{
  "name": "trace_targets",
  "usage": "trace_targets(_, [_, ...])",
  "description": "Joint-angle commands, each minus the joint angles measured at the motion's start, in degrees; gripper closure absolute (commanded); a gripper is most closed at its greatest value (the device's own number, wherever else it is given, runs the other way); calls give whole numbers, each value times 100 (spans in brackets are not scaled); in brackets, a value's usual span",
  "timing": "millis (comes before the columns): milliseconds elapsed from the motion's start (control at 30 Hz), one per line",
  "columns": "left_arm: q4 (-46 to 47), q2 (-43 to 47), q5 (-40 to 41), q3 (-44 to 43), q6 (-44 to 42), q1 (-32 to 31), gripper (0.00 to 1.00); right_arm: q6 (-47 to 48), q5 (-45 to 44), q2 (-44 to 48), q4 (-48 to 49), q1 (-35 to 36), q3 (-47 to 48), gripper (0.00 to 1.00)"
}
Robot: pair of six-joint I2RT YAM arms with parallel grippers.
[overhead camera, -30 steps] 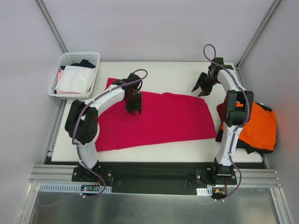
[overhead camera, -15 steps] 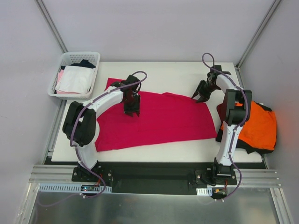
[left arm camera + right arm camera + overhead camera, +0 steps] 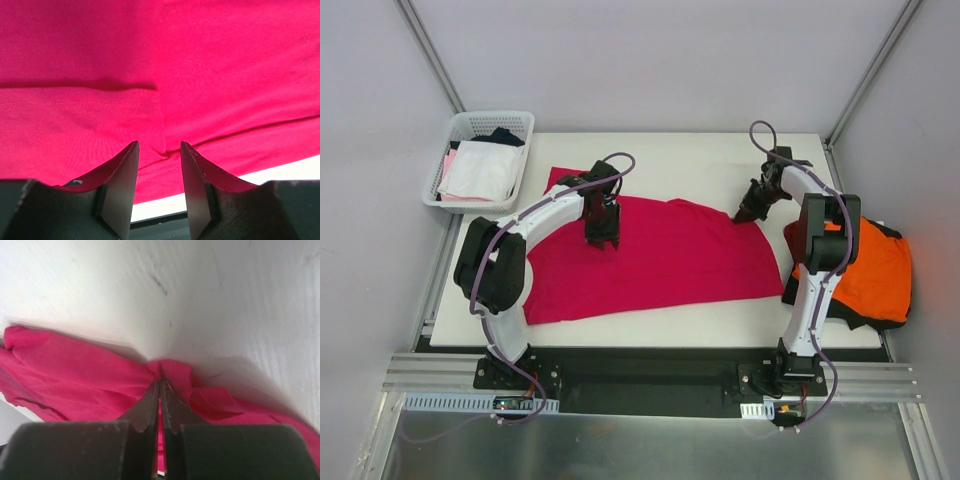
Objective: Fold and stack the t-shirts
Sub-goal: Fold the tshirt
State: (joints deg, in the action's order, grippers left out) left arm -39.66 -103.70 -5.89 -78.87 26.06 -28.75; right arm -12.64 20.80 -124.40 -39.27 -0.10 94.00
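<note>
The crimson t-shirt (image 3: 660, 255) lies spread flat across the middle of the table (image 3: 690, 160), reaching from near the left edge to near the right edge. My left gripper (image 3: 602, 238) stands over the far left part of this shirt, tips pointing down at the cloth. In the left wrist view its jaws are part-way apart; a hem line and a shallow crease of the cloth run just ahead of the tips, and red cloth fills the gap between them. I cannot tell whether the tips press the cloth. My right gripper (image 3: 744, 214) sits at the shirt's far right corner, towards the table's far right corner. In the right wrist view its fingers (image 3: 145, 410) are closed together with a bunched pinch of the crimson cloth caught at their tips, bare table beyond. The orange t-shirt (image 3: 875, 270) lies at the right edge of the table, on top of the black t-shirt (image 3: 860, 318), well apart from both grippers.
</note>
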Motion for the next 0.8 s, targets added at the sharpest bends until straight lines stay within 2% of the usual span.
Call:
trace_targets(0, [-51,236,44,38,-137,72,61,-10,-225,837,-134,194,-249,99])
trace_targets(533, [-42,-159,-272,-348,-146,80,61,8,-708,2349,-573,660,-1462,99])
trace_targets(767, [-33,-142,-290,-225,-75,80,62,43,-1138,2491,-1073,1161,-2087,99])
